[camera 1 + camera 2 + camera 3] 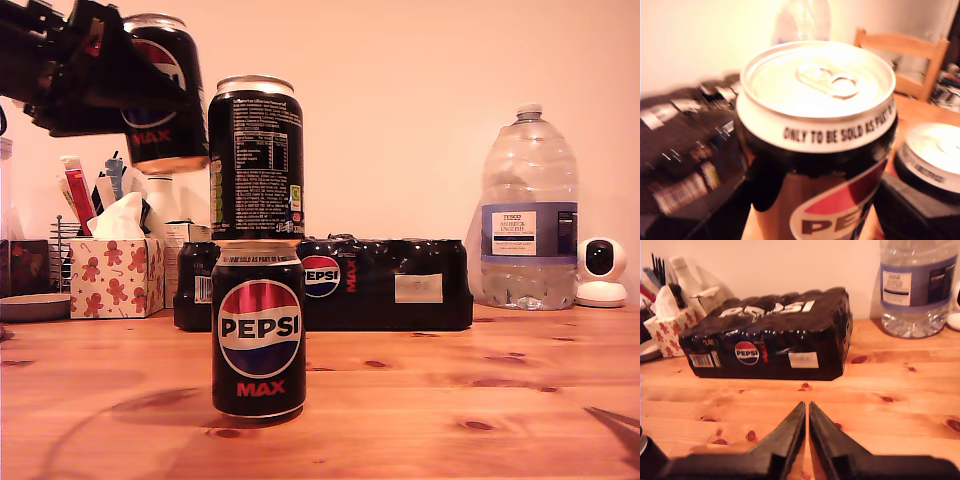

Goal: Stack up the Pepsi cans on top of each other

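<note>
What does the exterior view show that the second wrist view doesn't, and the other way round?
Exterior only: the upper can standing on the lower can, the third can held aloft in my first gripper, and a white camera. Second wrist only: my second gripper, shut and empty. Both: the table, the multipack, the water bottle and the tissue box.

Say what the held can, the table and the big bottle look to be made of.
Held can: likely aluminium, bright silver lid and pull tab, glossy black print. Table: pine-like wood, knots and grain, slight sheen. Big bottle: clear plastic, see-through ribbed wall, paper-looking label.
</note>
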Tool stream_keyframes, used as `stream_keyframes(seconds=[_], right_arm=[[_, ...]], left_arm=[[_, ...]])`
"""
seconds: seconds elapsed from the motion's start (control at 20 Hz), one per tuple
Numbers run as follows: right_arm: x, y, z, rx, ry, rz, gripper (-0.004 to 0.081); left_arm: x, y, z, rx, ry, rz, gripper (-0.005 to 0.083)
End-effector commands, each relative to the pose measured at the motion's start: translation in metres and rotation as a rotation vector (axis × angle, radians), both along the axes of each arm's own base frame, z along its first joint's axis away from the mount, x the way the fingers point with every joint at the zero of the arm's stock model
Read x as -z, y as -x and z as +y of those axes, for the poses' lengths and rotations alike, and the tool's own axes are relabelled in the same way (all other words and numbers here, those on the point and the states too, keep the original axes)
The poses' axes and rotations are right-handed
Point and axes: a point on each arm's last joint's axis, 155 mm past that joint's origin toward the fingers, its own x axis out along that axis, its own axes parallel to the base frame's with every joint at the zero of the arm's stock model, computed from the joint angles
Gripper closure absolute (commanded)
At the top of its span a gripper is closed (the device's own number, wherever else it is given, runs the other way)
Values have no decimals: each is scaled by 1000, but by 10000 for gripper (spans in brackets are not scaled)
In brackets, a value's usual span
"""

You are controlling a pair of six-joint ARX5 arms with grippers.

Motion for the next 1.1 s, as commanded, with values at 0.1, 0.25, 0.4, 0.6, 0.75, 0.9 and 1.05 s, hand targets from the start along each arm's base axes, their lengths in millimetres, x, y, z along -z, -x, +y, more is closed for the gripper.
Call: stream_keyframes(seconds=[0.1,0.25,0.4,0.6,0.75,0.9,1.05], right_arm=[[6,0,2,-8,-6,9,783],[6,0,2,-7,-13,11,783],[6,0,2,-6,-17,12,783],[6,0,2,-4,-23,14,783],[6,0,2,-4,-24,14,783],[4,2,9,-42,-36,10,783],[-2,8,29,-145,-59,-4,783]], left_arm=[[-59,2,-15,41,32,-111,357],[-72,2,-21,39,32,-120,357],[-79,6,-28,56,30,-130,357],[-89,16,-44,97,36,-141,357],[-95,24,-56,128,42,-152,357],[-96,25,-61,116,23,-179,357],[-95,16,-55,58,-2,-198,356]])
